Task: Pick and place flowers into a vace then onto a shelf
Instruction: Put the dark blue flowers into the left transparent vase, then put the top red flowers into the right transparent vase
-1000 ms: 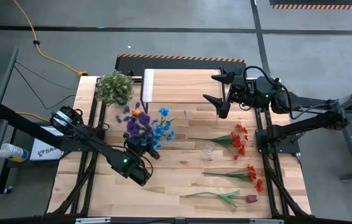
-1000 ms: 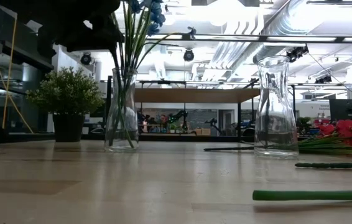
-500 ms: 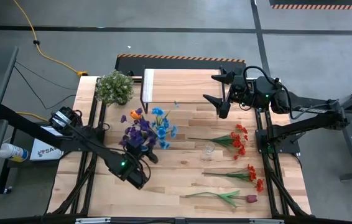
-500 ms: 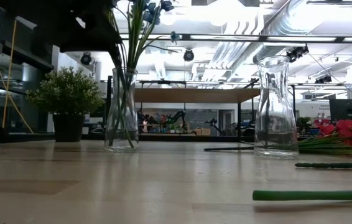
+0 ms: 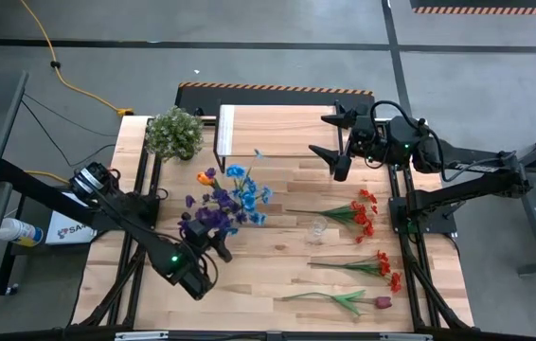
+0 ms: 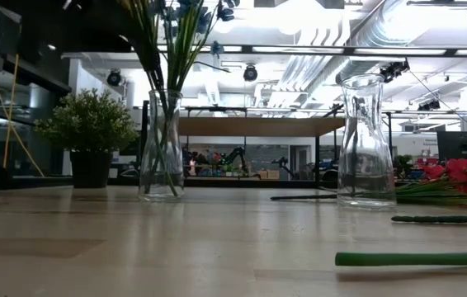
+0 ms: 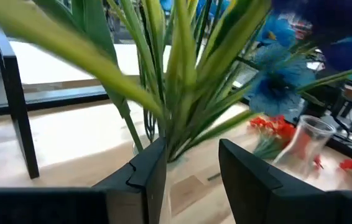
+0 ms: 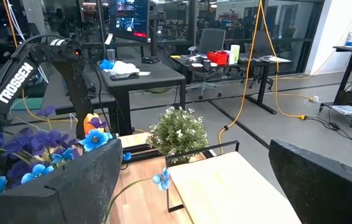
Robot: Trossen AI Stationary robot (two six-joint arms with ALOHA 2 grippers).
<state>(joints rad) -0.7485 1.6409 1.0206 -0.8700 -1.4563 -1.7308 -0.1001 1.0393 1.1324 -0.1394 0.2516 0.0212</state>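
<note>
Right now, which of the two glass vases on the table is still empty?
The vase beside the red flowers is empty. The other vase holds the blue and purple bunch, by the left hand.

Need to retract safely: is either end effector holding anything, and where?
Apparently nothing. The left end effector is parted just short of the flowers, whose stems stand in the vase; the right end effector is open, empty.

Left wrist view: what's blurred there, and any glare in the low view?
Left wrist view: the green stems and blue bloom close to the lens are smeared, the empty glass vase behind is soft. Low view: bright ceiling lights wash out the top, and the near stem is out of focus.
</note>
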